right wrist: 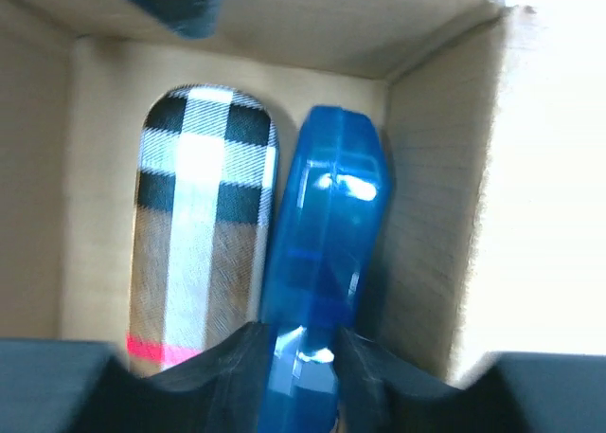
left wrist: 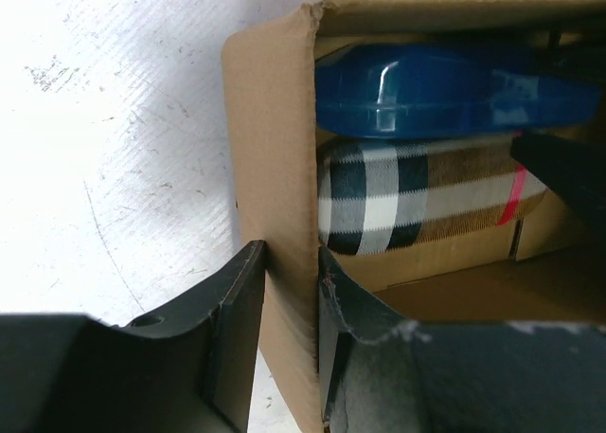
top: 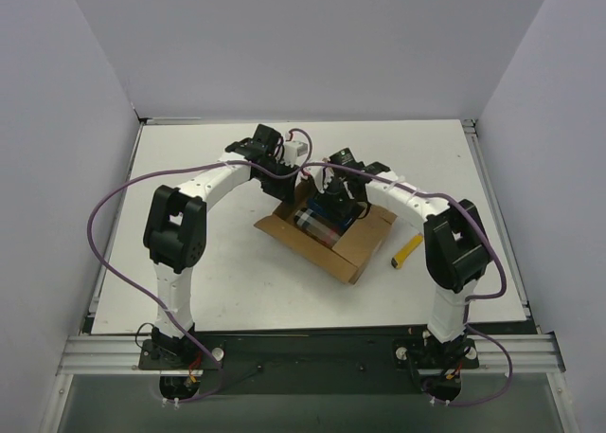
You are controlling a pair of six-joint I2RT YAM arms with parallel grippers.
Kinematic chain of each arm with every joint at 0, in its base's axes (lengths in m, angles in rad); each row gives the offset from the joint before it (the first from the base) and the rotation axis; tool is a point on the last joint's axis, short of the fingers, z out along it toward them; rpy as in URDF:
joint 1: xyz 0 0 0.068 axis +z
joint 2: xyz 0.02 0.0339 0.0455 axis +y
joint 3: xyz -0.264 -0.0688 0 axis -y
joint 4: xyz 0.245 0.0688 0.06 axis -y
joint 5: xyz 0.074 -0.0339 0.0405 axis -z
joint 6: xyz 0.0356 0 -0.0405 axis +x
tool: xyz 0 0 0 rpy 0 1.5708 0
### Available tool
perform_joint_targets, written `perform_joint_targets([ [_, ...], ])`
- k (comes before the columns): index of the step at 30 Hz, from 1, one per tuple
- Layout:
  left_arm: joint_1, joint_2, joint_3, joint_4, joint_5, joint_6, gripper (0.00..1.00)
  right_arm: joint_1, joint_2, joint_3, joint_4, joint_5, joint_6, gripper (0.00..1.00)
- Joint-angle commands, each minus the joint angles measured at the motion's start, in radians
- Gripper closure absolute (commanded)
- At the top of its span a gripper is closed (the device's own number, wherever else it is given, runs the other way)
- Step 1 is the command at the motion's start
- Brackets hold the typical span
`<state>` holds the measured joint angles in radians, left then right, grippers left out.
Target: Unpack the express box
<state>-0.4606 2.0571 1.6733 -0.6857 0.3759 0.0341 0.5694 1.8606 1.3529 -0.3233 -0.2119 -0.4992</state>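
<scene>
The brown express box lies open in the middle of the table, flaps spread. My left gripper is shut on the box's side wall, one finger outside, one inside. Inside the box lie a plaid tan, black and white case and a blue translucent plastic case. My right gripper reaches into the box from above and is shut on the blue case. The plaid case lies to its left. In the top view both grippers meet over the box.
A small yellow utility knife lies on the table just right of the box. The white table is walled by grey panels at left, back and right.
</scene>
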Motion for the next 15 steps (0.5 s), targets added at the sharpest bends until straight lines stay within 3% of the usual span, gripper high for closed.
perform_joint_targets([
  [1,-0.013,-0.018,-0.023,-0.04,0.063,0.035,0.64,0.004,0.042,0.017,-0.213,-0.372,-0.005,0.68],
  [8,-0.013,-0.018,-0.023,-0.04,0.069,0.029,0.64,0.02,-0.004,0.054,-0.26,-0.44,-0.015,0.7],
  [11,-0.013,-0.02,-0.026,-0.037,0.072,0.027,0.64,0.03,-0.018,0.074,-0.25,-0.353,-0.003,0.7],
  [14,-0.013,-0.02,-0.03,-0.034,0.081,0.026,0.64,0.038,-0.043,0.065,-0.2,-0.258,0.034,0.62],
  [15,-0.013,-0.02,-0.032,-0.034,0.081,0.026,0.64,0.043,-0.047,0.063,-0.179,-0.238,0.037,0.55],
])
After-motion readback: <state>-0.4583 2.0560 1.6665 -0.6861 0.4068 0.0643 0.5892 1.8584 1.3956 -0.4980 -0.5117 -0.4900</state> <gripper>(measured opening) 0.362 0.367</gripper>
